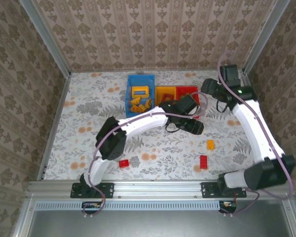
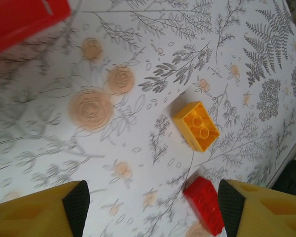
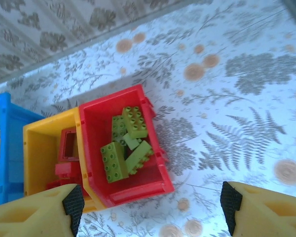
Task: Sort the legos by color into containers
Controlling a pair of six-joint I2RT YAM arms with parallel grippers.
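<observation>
green bricks [image 3: 113,160] lie heaped in the red bin [image 3: 138,192]. red pieces [image 3: 66,170] sit in the yellow bin [image 3: 39,148] just left of it, and yellow bricks [image 1: 138,103] lie in the blue bin [image 1: 140,79] at the left end of the row, on the far side of the counter [image 1: 89,123]. each colour seems to have its own bin, and most of the sorting looks done. three bricks are loose on the near half of the counter. an orange-yellow brick [image 2: 196,126] and a red brick [image 2: 204,205] just nearer are both on the right, and another red brick [image 1: 123,163] lies well apart at the near left. the left arm's jaws hang spread and empty above the right-hand pair, likely the next pickup. the right arm's jaws, also spread and holding nothing, hover by the red bin.
</observation>
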